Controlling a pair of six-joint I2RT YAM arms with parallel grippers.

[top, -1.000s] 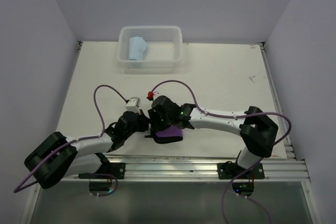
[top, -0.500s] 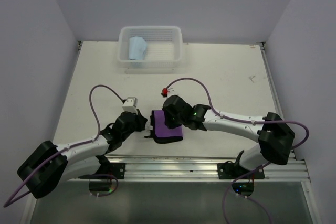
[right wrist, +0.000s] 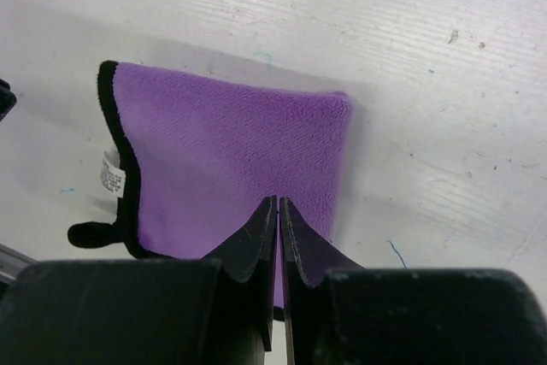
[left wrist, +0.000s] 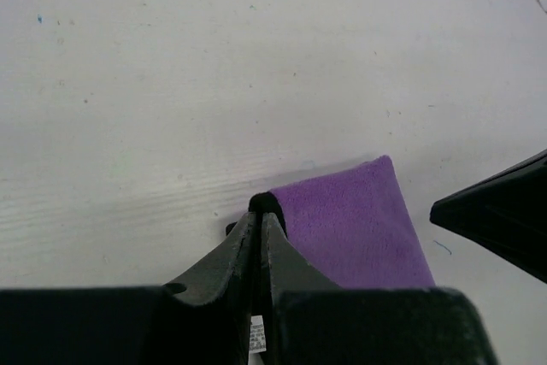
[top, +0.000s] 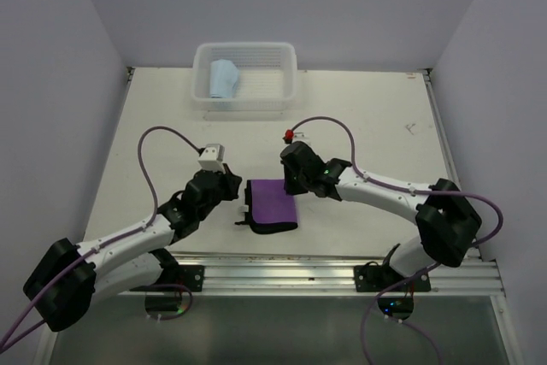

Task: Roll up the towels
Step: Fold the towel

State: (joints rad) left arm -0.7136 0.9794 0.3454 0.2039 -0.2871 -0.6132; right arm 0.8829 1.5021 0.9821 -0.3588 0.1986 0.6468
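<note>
Purple towel [top: 273, 204] lies folded flat on the surface [top: 376, 134] by its near edge, black hem to the left, between both grippers. Left gripper [left wrist: 260, 215] is clenched on nothing, tips just beside the towel's far-left corner. Right gripper [right wrist: 278, 207] — also clenched, empty — hangs over its right part. Light blue towel [top: 224, 79] sits in the white basket [top: 286, 96] at the far edge.
</note>
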